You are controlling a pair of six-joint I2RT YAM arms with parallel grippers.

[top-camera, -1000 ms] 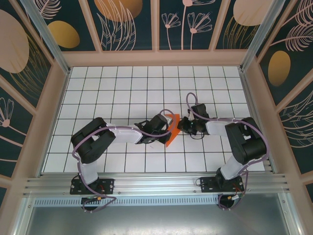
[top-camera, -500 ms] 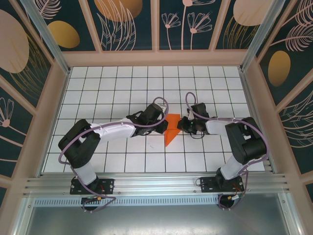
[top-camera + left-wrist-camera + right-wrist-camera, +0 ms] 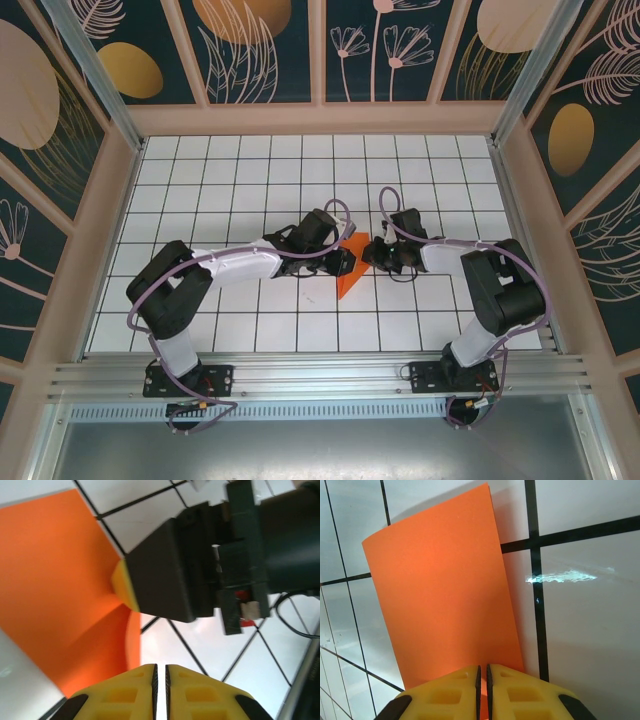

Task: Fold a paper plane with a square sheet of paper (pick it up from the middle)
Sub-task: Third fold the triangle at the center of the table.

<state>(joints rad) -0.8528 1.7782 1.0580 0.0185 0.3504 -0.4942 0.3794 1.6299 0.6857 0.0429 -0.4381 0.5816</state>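
The white tiled surface point(image 3: 200, 200) is inside a frame with dark flower panels. From the near edge at 6 o'clock, the left arm point(image 3: 240, 265) and the right arm point(image 3: 500, 280) both reach to the middle of the surface.

The square sheet of paper point(image 3: 347, 280) is there between them, close to the centre of the grid. It is bright orange and creased narrower, and part of it stands up from the tiles. In the left wrist view the square sheet of paper point(image 3: 60, 580) shows a soft bend. In the right wrist view it point(image 3: 440, 595) is a plain, long panel.

The right gripper point(image 3: 370, 255) is at 2 o'clock of the paper. Its yellow fingers point(image 3: 482, 672) are pressed together on the paper edge, and the left wrist view shows the same pinch point(image 3: 122, 585).

The left gripper point(image 3: 346, 263) is raised above the paper's left side. Its fingers point(image 3: 160, 672) are closed, with only a thin slit between them. The paper is below them, and it is not pinched.
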